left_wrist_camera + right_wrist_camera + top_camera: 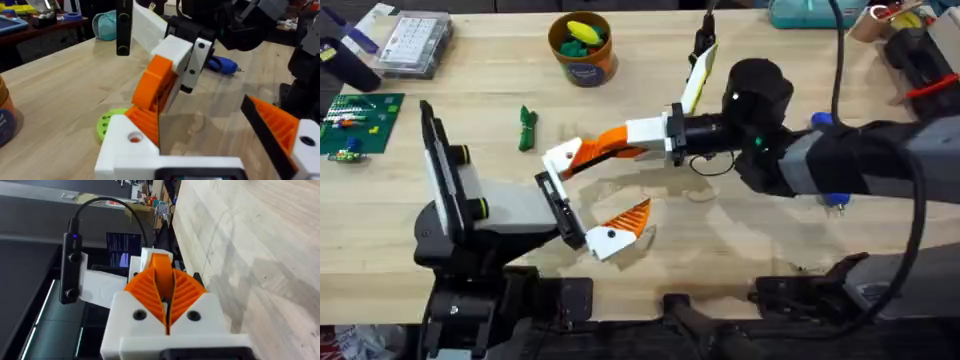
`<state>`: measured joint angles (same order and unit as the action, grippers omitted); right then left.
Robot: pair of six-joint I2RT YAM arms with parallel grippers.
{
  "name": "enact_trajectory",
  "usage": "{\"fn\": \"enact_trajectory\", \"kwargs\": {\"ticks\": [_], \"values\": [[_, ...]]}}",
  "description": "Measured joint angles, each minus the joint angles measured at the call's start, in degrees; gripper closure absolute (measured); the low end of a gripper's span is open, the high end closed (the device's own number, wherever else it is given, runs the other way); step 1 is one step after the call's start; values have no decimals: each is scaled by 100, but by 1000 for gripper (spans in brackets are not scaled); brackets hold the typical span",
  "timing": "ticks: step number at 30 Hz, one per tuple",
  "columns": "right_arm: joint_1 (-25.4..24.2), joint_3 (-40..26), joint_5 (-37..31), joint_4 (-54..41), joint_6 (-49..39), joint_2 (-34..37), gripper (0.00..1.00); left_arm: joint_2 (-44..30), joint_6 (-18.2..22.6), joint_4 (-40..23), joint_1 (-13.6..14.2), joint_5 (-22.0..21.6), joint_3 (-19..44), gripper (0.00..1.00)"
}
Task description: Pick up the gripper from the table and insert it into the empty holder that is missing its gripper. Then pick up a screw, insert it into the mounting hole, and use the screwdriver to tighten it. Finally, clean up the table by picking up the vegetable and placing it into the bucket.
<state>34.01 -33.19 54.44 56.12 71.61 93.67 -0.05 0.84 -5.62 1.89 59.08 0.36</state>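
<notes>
My right pincer (638,138) was clamped on the gripper (160,265), its tip up against the empty holder (562,157) of my left pincer (585,200), which stood spread wide above the table (740,250). Going in tilted, it could have jammed or twisted in my grip. Whether it had entered the slot I couldn't tell; my own fingers hid the joint

Left gripper (210,145) fingers spread wide apart: one orange ribbed pad at lower centre, the other at lower right. Right gripper (155,95) reaches down from top centre, its orange finger touching the left pad. Table (65,95) beneath; green disc (106,124) at left.
</notes>
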Motion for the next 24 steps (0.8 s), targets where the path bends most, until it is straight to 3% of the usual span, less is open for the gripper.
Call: {"fn": "enact_trajectory", "kwargs": {"ticks": [8, 15, 24], "values": [[1, 0, 1, 0, 6, 0, 981, 1, 0, 1, 0, 1, 0, 14], [33, 0, -55, -53, 44, 1, 767, 1, 26, -2, 2, 74, 1, 14], [56, 0, -82, -48, 42, 11, 754, 1, 28, -12, 11, 113, 2, 14]]}}
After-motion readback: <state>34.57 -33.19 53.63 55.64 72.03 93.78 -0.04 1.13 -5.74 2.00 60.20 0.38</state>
